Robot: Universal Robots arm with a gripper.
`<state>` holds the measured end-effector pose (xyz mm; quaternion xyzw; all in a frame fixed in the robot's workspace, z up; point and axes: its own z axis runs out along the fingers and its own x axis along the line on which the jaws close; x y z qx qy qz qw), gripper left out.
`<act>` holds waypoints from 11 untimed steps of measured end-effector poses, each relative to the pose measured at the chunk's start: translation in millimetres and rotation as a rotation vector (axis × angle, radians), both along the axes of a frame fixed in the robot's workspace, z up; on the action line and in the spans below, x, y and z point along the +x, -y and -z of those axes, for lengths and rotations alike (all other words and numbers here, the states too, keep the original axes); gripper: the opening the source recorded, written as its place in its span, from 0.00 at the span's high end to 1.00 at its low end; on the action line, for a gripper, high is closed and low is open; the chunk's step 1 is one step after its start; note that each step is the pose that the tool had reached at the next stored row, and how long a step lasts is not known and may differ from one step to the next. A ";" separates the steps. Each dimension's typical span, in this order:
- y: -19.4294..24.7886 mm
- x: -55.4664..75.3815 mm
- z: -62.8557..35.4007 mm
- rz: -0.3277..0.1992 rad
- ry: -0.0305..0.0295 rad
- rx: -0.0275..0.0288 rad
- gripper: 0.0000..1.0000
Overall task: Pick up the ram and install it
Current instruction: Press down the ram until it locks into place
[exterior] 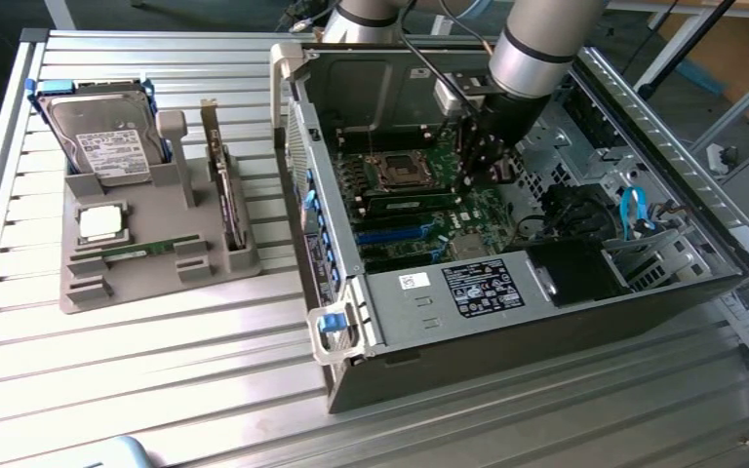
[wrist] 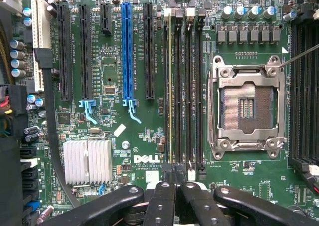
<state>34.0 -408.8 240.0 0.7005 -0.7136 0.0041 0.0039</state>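
The ram, a long thin green circuit-board stick [wrist: 169, 86], looks like it's already standing edge-on in the memory slot furthest from the CPU socket, inside the big black open-sided tower case [exterior: 531, 322]. It's on the green Dell motherboard [wrist: 114, 61], beside the empty black slots [wrist: 188, 86]. The black gripper [wrist: 174, 178] sits right over the stick's near end, fingers pressed together; can't tell if they're pinching it. Looks like the seating step to me. Finishing needs straight, even downward pressure.
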 end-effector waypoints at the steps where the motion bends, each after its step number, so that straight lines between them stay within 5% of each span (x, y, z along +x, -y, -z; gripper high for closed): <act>1: 0.0 0.0 -0.8 0.000 0.0000 -0.0002 0.89; 11: 0.0 0.0 -6.4 0.000 0.0000 -0.0009 0.89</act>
